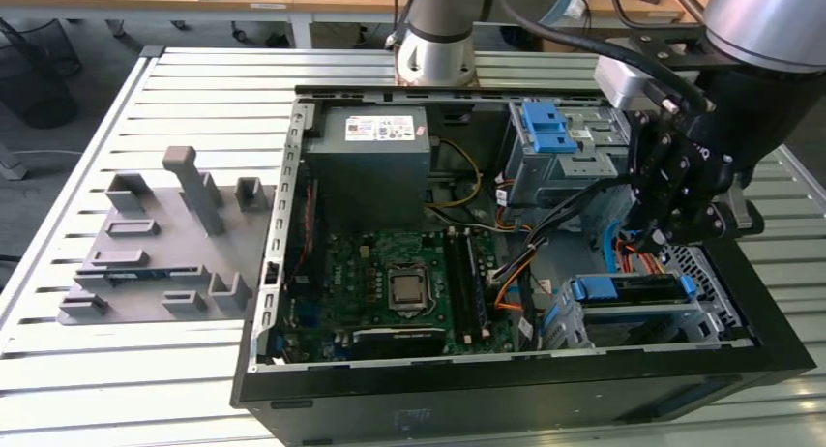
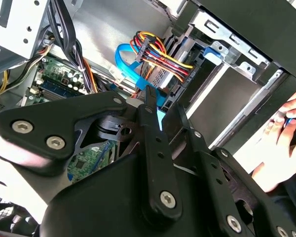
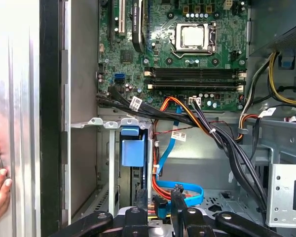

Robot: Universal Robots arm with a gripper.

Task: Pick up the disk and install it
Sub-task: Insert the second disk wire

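- A grey fixture plate [image 1: 155,258] with upright blocks lies on the slatted table [image 1: 116,370], beside the open computer case [image 1: 516,389] on the exterior view's left.
- Inside the case, the motherboard [image 1: 400,283] sits below a grey power supply box [image 1: 374,162].
- The disk [image 1: 629,290], blue bracket showing, sits in the drive bay at the case's corner on the exterior view's right.
- The arm reaches down into the case; its gripper [image 1: 656,236] hangs just above the disk, fingers [image 2: 155,136] part open.
- A person's hand [image 2: 281,143] rests outside the case wall.
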